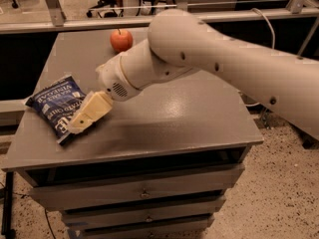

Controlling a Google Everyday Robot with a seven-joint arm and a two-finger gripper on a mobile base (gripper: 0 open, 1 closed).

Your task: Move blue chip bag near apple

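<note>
1. The grey tabletop (pixel 199 118) is flat, smooth and faintly glossy, and it sits on a cabinet of drawers (pixel 144 195).
2. My gripper (pixel 82 119) is low over the blue chip bag (pixel 52 101), at the bag's edge nearest the middle of the tabletop, and it overlaps that edge in the view. The jaws are apart, but I cannot tell whether they are touching the bag.
3. The bag lies flat near the front corner of the tabletop. I judge it to be light, soft and crinkly, with a slick film that would slip if pinched too shallowly. Its contents are brittle, so a hard squeeze through the middle would crush them.
4. I would take hold at a sealed end or a raised fold of the edge under my gripper, where the film bunches and no chips are in the way.
5. My arm (pixel 224 59) reaches out over the tabletop from the side opposite the bag.
6. The apple (pixel 121 40) stands well apart from the bag, close to the far edge. It is round and could roll if the bag nudges it.
7. Beyond the apple, farther still from the bag, a rail runs behind the tabletop, and past it chair bases (pixel 107 6) stand on the floor. Under the arm the floor (pixel 279 193) is speckled.
</note>
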